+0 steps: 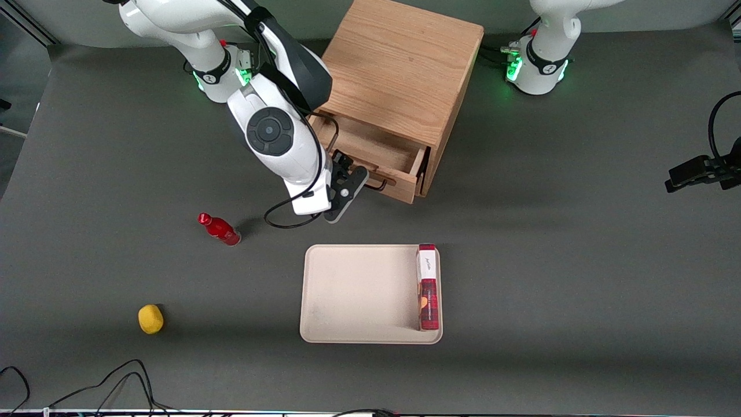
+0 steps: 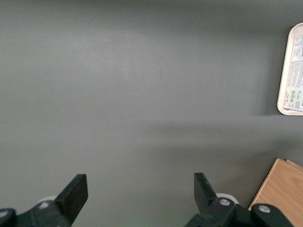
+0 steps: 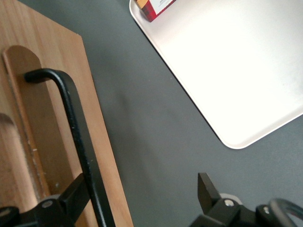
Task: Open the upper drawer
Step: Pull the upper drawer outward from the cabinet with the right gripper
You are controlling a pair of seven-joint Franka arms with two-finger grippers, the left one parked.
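**Upper drawer partly pulled out, gripper at its handle**

A dark grey counter (image 1: 87,145) carries a boxy light-oak cabinet (image 1: 405,63), farther from the front camera than everything else. Its upper drawer (image 1: 379,153) already stands partly out toward the camera, showing a plain wood interior. Nearer the camera lies a cream tray (image 1: 353,295) with a red carton (image 1: 428,288) standing along one edge. Toward the working arm's end of the counter lie a small red bottle (image 1: 220,229) and, nearer still, a yellow ball-like object (image 1: 150,318).

The right arm's gripper (image 1: 347,191) sits right in front of the drawer face, at the black wire handle (image 3: 75,137). In the wrist view its fingers are apart: the handle bar runs past one finger (image 3: 75,196), apparently touching it, while the other finger (image 3: 207,191) stands clear over bare counter. The bar's long axis runs along the drawer front, crosswise to the pull direction. Further opening would likely mean drawing the handle straight out toward the tray.
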